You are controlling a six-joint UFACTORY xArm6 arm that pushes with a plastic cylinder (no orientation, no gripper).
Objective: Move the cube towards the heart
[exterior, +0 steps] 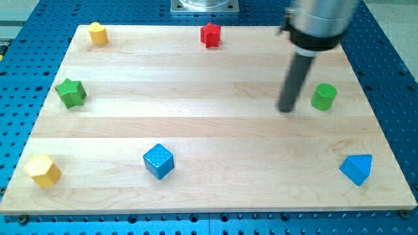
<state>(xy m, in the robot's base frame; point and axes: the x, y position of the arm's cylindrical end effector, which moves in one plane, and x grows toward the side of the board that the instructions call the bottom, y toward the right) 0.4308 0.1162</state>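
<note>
Wooden board (196, 85): speckled blue cube (159, 160), upright.

A single arm comes down from the view's top right, only its lowest part showing. A wide silver-grey cylinder with a dark band at its lower edge is cut off by the view's top. From it a straight dark rod (295, 81) runs downward, leaning slightly to the view's left. My tip (286, 109) sits at the rod's very end, down at the surface, in the right half of the view.
</note>
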